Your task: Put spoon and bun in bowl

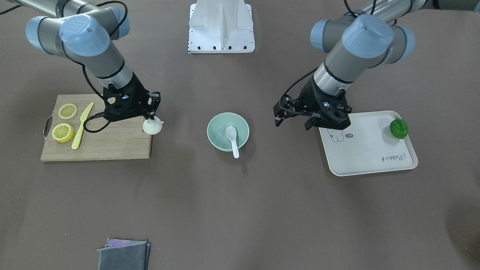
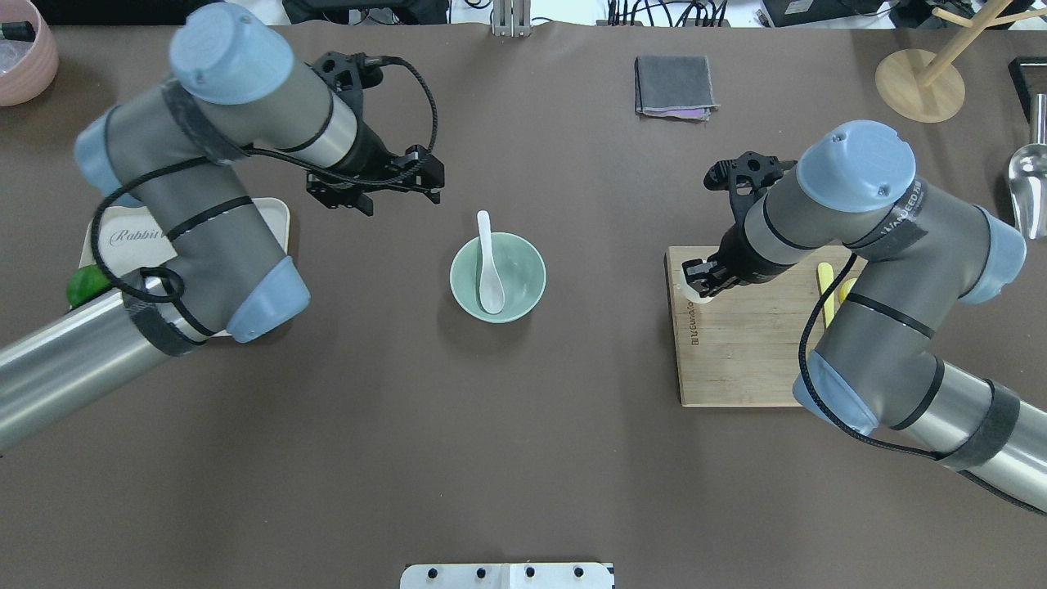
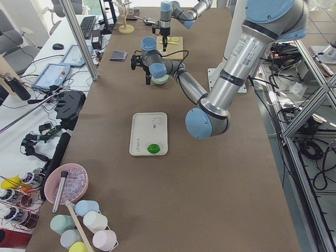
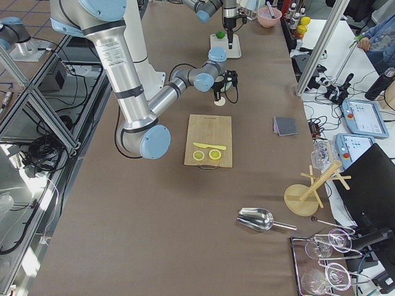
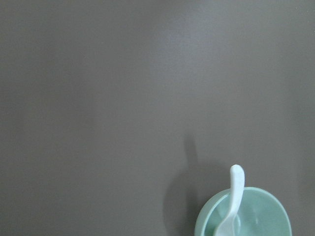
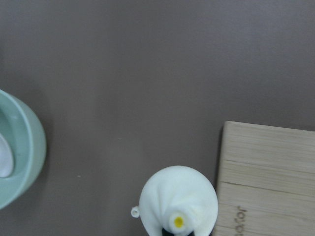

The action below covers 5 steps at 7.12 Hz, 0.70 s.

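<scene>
- Front view: my right pincer (image 1: 150, 119) is clamped on the one bun (image 1: 152, 126) at the corner of the cutting board (image 1: 112, 144). My left pincer (image 1: 293, 123) is spread wide, nothing in it. Two lemon slices (image 1: 67, 111) and one knife (image 1: 82, 125) are on the board.
- Overhead: the one spoon (image 2: 488, 263) has its scoop inside the one bowl (image 2: 523, 274), handle poking over the rim.
- Right wrist: the bun shows right at the board's edge.

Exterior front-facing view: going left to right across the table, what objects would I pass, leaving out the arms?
lemon slices → yellow knife → bun → bowl with the spoon in it → green lime
</scene>
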{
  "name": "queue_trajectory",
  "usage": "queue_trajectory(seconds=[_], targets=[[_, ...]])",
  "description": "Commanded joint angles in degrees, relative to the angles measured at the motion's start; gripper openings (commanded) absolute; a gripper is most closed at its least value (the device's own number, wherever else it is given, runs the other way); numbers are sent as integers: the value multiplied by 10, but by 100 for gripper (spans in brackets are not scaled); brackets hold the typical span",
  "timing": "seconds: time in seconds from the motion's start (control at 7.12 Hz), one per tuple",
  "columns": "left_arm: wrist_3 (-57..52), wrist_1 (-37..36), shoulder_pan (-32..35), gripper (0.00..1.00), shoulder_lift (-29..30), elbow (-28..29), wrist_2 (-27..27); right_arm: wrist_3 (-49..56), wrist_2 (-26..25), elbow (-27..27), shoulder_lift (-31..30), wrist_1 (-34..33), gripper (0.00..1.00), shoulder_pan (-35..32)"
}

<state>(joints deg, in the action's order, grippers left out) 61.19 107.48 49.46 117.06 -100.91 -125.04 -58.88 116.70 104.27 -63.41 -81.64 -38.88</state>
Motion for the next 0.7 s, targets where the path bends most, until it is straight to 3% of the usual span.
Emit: queue_trajectory(seconds=[0.0, 0.28, 0.42, 0.56], targets=[[-149, 0, 86, 98, -101, -34, -61, -83, -59, -19, 111, -53, 0, 60], [-222, -1, 123, 98, -131, -30, -75, -120, -111, -104, 186, -47, 0, 99], [-221, -1, 123, 98, -131, -31, -77, -116, -112, -112, 188, -46, 0, 103], [-221, -1, 125, 98, -132, -34, -77, -116, -113, -119, 186, -46, 34, 106]])
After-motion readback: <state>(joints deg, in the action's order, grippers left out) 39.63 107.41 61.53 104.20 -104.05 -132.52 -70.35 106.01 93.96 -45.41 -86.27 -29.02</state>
